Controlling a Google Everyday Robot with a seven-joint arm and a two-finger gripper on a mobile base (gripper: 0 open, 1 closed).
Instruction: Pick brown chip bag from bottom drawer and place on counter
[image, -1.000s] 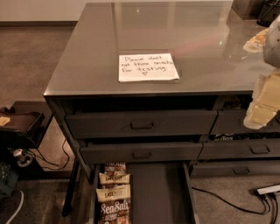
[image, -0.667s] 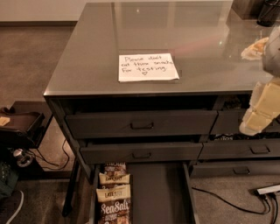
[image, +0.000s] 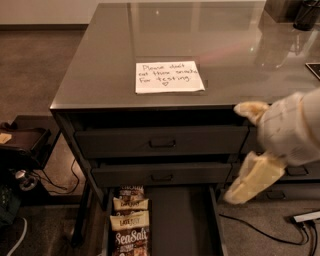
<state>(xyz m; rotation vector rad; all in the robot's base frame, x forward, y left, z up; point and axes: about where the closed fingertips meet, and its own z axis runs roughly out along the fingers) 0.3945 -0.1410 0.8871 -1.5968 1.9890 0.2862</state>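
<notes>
Down at the foot of the cabinet, in the only view we have, the bottom drawer (image: 182, 222) is standing pulled out, and the brown chip bag (image: 131, 241) is lying flat on its floor, tight against the wall on the picture's left, with its white "Sea Salt" lettering facing up. It is heading a row of look-alike bags (image: 130, 212) overlapping one another back towards the cabinet, so the row is running along the drawer's length. The other half of the floor is showing bare. Over on the picture's right, the claw (image: 236, 152) is hanging in front of the upper drawer fronts (image: 162, 143), but higher than them and a little above the level of the bench (image: 100, 60) top. It is released, with its two cream fingers (image: 255, 176) spread wide and nothing between them. That puts the bag below the claw and off to the picture's left, well apart from it, and I'm judging the coming reach has to go down and across into the narrow drawer. Up top, the bench is carrying a white handwritten note (image: 169, 76), with no bag on it yet.
</notes>
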